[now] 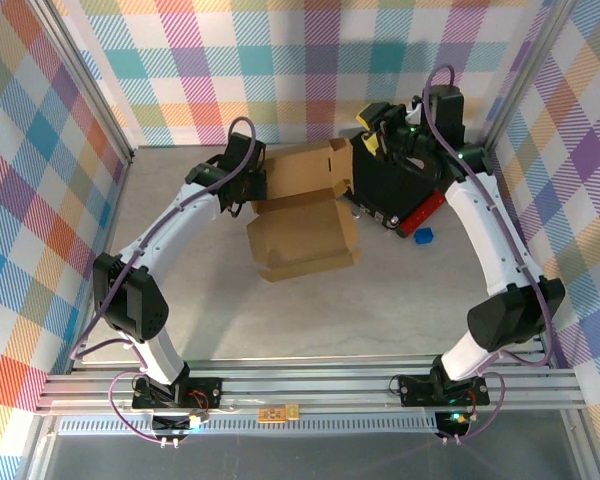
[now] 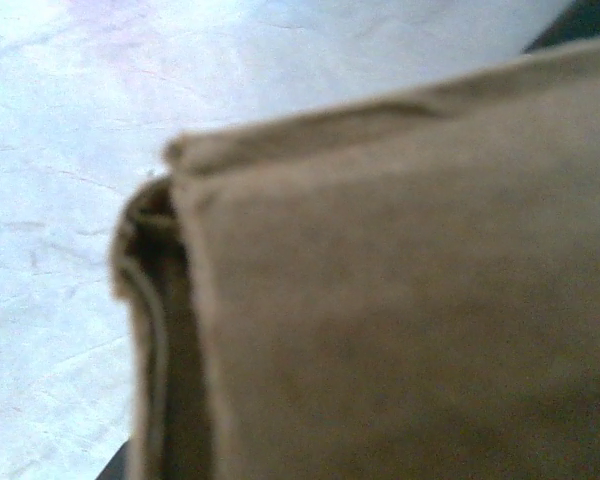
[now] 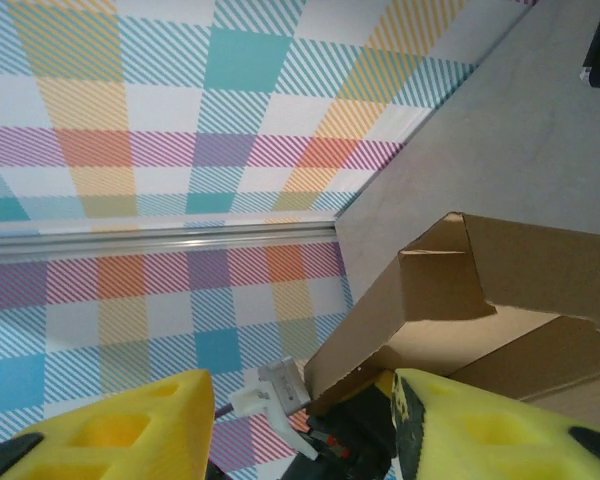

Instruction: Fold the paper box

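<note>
Brown paper box (image 1: 302, 235), partly folded

The paper box (image 1: 302, 235) was plain brown cardboard, thin and matt. Close under my left wrist its face looked soft and faintly fibrous, though blurred. The table (image 1: 380, 310) was pale grey and matt, with faint veins like stone. The plaid walls (image 1: 40, 150) were flat and without shine; cloth or printed paper, I could not tell. The frame rails (image 1: 310, 385) were silver metal with a dull sheen. My arm shells (image 1: 485, 230) were smooth, slightly glossy white plastic, and the joints (image 1: 130, 300) were black. The pads (image 3: 110, 430) on my right gripper (image 3: 298, 400) were matt yellow plastic with moulded recesses. The black case (image 1: 385, 180) looked hard, with little gloss.
</note>
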`<state>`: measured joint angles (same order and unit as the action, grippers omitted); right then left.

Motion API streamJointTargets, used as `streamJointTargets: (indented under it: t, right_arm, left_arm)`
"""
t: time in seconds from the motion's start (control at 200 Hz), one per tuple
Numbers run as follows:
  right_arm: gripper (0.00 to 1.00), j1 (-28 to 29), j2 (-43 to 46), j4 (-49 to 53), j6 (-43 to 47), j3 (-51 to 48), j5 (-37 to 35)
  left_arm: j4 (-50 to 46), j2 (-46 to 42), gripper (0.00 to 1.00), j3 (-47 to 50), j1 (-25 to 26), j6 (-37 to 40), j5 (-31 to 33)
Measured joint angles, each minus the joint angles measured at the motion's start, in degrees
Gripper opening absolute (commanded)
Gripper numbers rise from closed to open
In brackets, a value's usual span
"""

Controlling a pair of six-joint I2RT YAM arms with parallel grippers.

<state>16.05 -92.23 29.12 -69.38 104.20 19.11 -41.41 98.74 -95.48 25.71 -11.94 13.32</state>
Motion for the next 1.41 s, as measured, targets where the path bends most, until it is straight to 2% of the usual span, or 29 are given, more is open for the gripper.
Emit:
streamJointTargets:
  t: [0.175, 0.395, 0.61, 0.985, 1.16, 1.275, 1.32, 1.405]
  right_arm:
    - [0.50, 2.01, -4.48, 10.34, 2.19, 8.39, -1.99]
    - [0.50, 4.07, -11.13, 17.68, 4.15, 14.47, -3.04]
    - [0.53, 4.72, -13.84, 21.55, 6.05, 15.23, -4.90]
    - [0.51, 5.60, -20.35, 22.47, 8.00, 21.70, -4.24]
    - [0.28, 5.79, -20.57, 22.60, 8.26, 21.97, -3.37]
    - [0.20, 5.77, -20.57, 22.62, 7.93, 21.97, -2.99]
    - [0.21, 5.77, -20.57, 22.60, 7.74, 21.97, -2.99]
    - [0.37, 5.77, -20.57, 22.62, 7.85, 21.97, -3.04]
  left_arm:
    - [-4.59, 0.39, 0.00, -3.13, 0.00, 0.00, -3.91]
    - [-8.17, 2.38, 0.00, -5.68, 0.11, 0.02, -4.98]
    - [-9.73, 2.95, 0.00, -6.60, 0.44, 0.02, -4.92]
    - [-10.95, 3.21, 0.00, -6.93, 2.45, 0.85, -4.68]
    - [-11.13, 3.21, 0.00, -7.63, 2.69, 0.87, -4.26]
    - [-11.17, 3.21, 0.00, -7.98, 2.71, 0.83, -4.24]
    - [-11.21, 3.21, 0.00, -8.02, 2.71, 0.70, -4.24]
    - [-11.52, 3.32, 0.00, -8.39, 2.71, 0.61, -4.17]
